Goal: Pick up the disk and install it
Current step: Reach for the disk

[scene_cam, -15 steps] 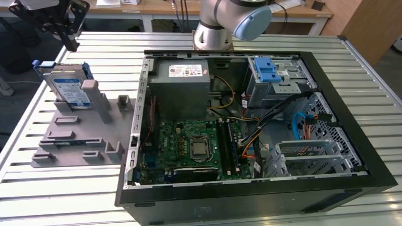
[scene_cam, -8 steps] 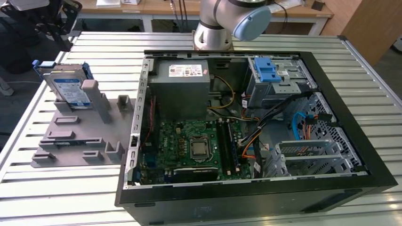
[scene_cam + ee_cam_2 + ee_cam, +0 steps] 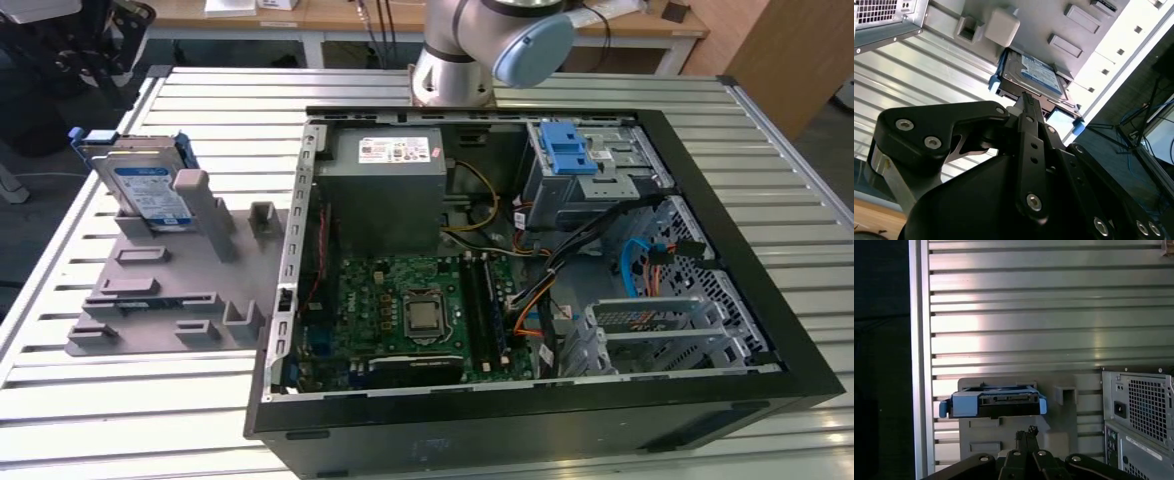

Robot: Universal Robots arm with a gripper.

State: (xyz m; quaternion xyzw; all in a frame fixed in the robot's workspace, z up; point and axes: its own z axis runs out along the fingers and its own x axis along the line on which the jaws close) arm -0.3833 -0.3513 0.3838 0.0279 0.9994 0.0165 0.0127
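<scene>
The disk stands on its edge in a grey holder on the table, at the exterior view's left of the big computer box. We think the holder props it up like this so its top edge is free and easy to grab. The holder's little posts press on its sides, and that looks like what stops it from falling over.

The computer box lies flat with its open side up, so we can reach inside. A cage with a blue latch sits at the far side of the box. We guess that is the disk's home.

In both wrist views the gripper points toward the disk. The disk's blue frame is near the fingertips, but they do not touch it. The two fingers look pressed together, and they hold nothing.
</scene>
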